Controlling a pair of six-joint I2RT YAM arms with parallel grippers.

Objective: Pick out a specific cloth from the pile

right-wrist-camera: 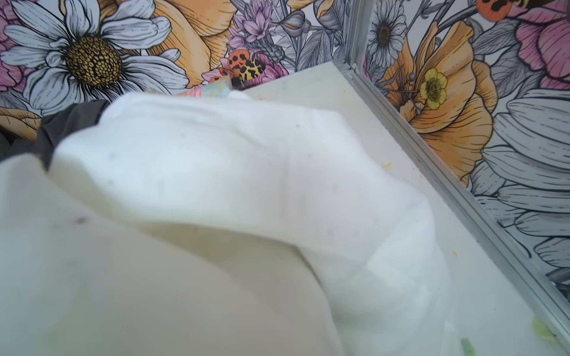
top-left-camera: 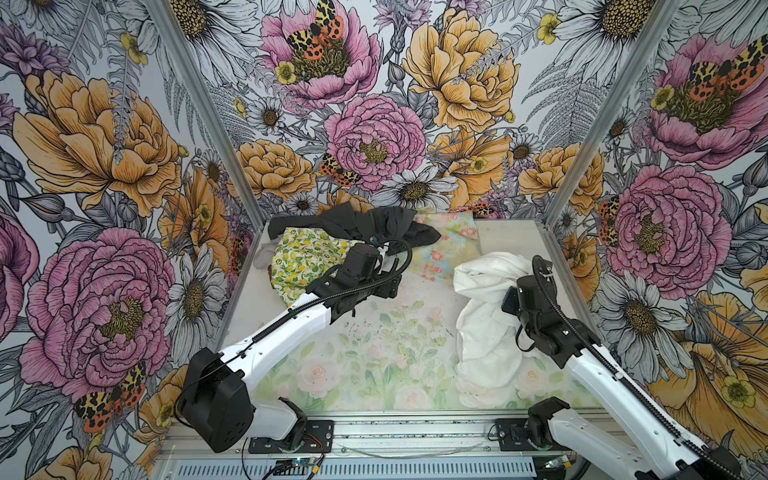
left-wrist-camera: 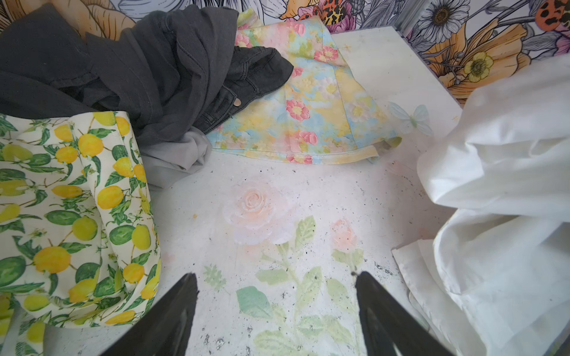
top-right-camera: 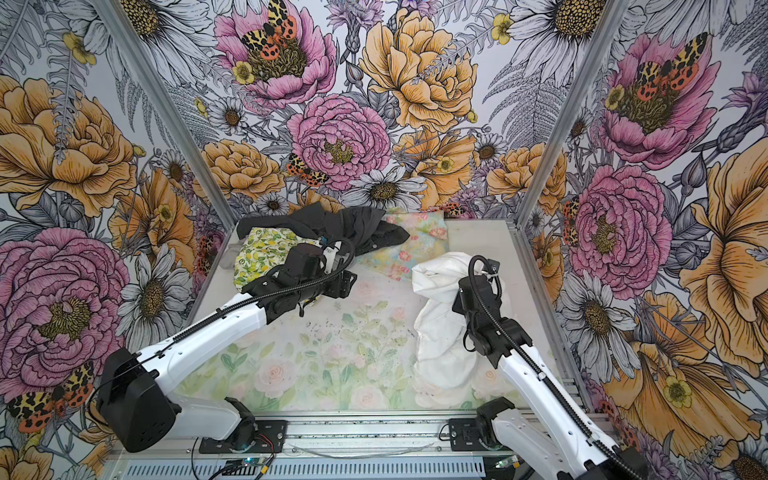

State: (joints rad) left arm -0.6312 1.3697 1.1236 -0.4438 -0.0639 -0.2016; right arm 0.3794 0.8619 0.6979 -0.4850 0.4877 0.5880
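Observation:
The cloth (top-left-camera: 482, 316), a plain white garment, is bunched up at the right of the table, apart from the pile; it also shows in another top view (top-right-camera: 440, 332). Its top fold is raised against my right arm's wrist (top-left-camera: 525, 293), and white fabric (right-wrist-camera: 216, 185) fills the right wrist view and hides the fingers, which are shut on it. The pile lies at the back left: a dark grey garment (top-left-camera: 357, 222), a lemon-print cloth (top-left-camera: 305, 257) and a pastel floral cloth (top-left-camera: 449, 245). My left gripper (left-wrist-camera: 276, 277) is open over bare table beside the lemon print, holding nothing.
The table (top-left-camera: 374, 353) has a faded rose print and dark specks. Flower-patterned walls with metal corner posts (top-left-camera: 552, 208) close in the back and both sides. A light grey cloth (left-wrist-camera: 175, 160) pokes out from under the dark garment. A metal rail (top-left-camera: 415, 430) runs along the front.

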